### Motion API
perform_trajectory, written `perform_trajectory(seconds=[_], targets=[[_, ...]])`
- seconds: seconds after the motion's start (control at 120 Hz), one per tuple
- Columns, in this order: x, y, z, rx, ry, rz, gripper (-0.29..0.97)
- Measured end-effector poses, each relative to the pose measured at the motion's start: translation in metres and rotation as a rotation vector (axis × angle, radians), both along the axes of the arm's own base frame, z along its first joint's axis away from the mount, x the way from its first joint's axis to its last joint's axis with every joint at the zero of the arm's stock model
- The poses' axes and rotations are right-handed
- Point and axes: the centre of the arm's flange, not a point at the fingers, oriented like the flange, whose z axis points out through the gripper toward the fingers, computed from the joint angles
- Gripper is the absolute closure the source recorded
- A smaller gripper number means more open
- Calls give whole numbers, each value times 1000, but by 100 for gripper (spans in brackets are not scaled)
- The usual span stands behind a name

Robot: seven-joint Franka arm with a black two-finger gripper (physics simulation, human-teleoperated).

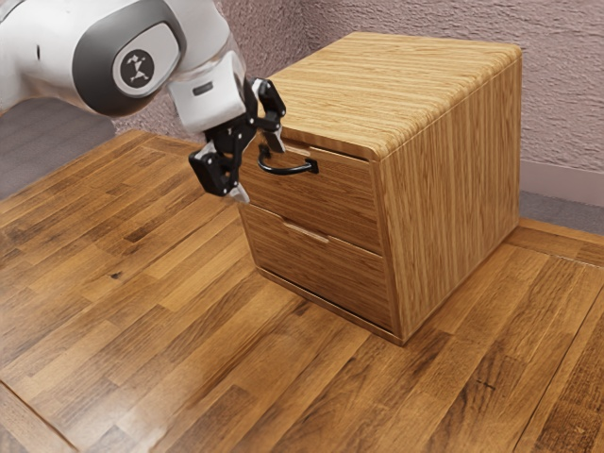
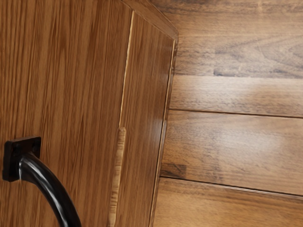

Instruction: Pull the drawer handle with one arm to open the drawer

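One cabinet [image 1: 453, 179], two drawers [image 1: 326, 193] [image 1: 326, 264], one black handle [image 1: 288, 170].

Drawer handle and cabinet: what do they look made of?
Drawer handle: probably metal or hard plastic with a glossy black finish; bright highlights run along its curved bar. Cabinet: wood or wood veneer with a light striped grain and a satin sheen; the look can't tell solid wood from laminate.

We see a cabinet [image 1: 444, 151] of striped, satin-smooth wood | its drawer handle [image 2: 49, 187] black and glossy, catching light | floor [image 1: 142, 311] of darker wood planks with a soft sheen | wall [image 1: 566, 85] rough and grainy, plaster-like | gripper [image 1: 260, 170] matt black | arm [image 1: 57, 38] shell smooth white.
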Motion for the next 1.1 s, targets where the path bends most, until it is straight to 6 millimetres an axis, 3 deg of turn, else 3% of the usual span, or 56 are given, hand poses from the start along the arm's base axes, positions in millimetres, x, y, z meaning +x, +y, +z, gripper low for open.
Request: perform_trajectory(seconds=[0.25, 0.425, 0.533, 0.725, 0.808, 0.892, 1.1], targets=[[2, 3, 3, 6, -21, -16, 7], [11, 18, -4, 10, -42, -3, 23], [14, 43, -2, 14, -67, 32, 30], [13, 108, -6, 19, -69, 135, 36], [8, 121, 0, 16, -56, 159, 37], [10, 113, -4, 15, -34, 142, 36], [21, 45, -10, 16, -5, 16, 35]])
